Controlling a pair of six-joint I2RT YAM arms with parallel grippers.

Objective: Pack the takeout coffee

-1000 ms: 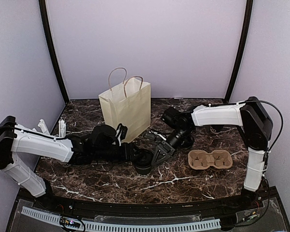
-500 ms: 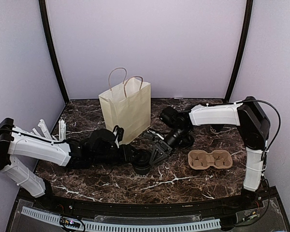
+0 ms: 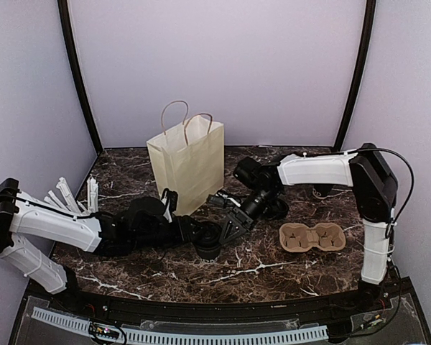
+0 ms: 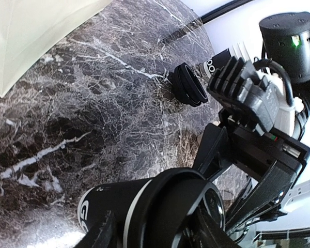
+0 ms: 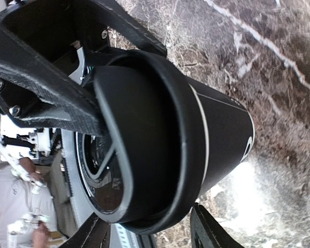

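A dark cup [image 3: 208,246] with a black lid [image 5: 129,139] is being held in front of the cream paper bag [image 3: 189,164], a little to the bag's right and nearer the arm bases. It is being clasped by the left gripper [image 3: 202,237], which is reaching in from the bag's left; its fingers are being pressed against opposite sides of the cup near the lidded end. The cup is being kept upright, with the lid facing up beside the right gripper [image 5: 147,217], which is being presented from the bag's right. The lid's rim is being straddled by the right gripper's fingers, one on each side. Whether they are pinching the rim or only standing close beside it cannot be told. Whether the cup is being rested on the marble table [image 3: 273,267] or kept just above it cannot be told either.

A second cup [image 4: 194,89], also dark and lidded, is standing upright on the table to the right of the bag, largely hidden behind the right arm in the overhead view. The tan two-hole tray [image 3: 312,237] is sitting farther to the bag's right and nearer the front edge, well apart from both grippers, with nothing being held in its holes.
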